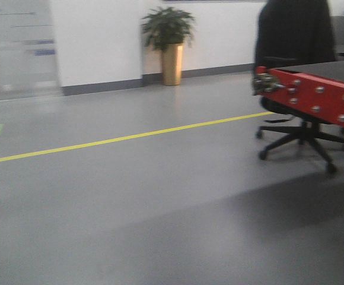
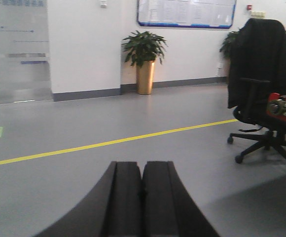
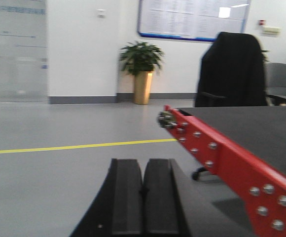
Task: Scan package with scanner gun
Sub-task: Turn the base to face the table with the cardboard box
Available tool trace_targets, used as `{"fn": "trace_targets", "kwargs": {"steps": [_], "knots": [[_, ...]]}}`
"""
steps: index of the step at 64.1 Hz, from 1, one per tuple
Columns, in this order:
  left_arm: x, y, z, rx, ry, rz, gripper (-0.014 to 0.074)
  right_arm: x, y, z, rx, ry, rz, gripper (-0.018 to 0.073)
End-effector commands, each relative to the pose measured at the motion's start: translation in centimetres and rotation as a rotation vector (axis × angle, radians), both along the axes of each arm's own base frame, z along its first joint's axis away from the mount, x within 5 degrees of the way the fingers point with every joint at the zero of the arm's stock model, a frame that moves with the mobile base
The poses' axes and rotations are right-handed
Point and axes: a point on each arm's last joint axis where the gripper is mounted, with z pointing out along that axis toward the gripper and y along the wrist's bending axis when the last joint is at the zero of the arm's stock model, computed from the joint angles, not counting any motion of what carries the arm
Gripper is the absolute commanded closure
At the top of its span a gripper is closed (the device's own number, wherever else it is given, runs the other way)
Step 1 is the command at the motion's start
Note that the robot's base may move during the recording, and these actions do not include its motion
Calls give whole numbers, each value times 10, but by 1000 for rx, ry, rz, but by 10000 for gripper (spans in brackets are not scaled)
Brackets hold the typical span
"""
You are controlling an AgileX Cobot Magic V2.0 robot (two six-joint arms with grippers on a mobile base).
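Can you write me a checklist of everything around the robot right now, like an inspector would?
Surface: dark table with a bolted red rail, on the right.
Job's things: nothing seen.
Clutter: nothing seen on the part of the table in view.
Grippers: left gripper jaws shut, holding nothing; right gripper jaws shut, holding nothing, beside the rail.
Cables: nothing seen.
Surroundings: grey floor with a yellow line; plant in a gold pot by the white wall; chair draped with a black jacket; notice board; glass wall on the left.
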Motion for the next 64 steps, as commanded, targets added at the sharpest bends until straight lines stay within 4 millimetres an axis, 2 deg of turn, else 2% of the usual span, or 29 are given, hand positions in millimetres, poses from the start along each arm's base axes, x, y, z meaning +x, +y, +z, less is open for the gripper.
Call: {"fn": "trace_targets", "kwargs": {"steps": [1,64], "knots": [[0,0,2,-3,-18,-5,708,-1,0,2,4,-25,4,727],[0,0,2,-3,-18,-5,708,-1,0,2,4,-25,4,727]]}}
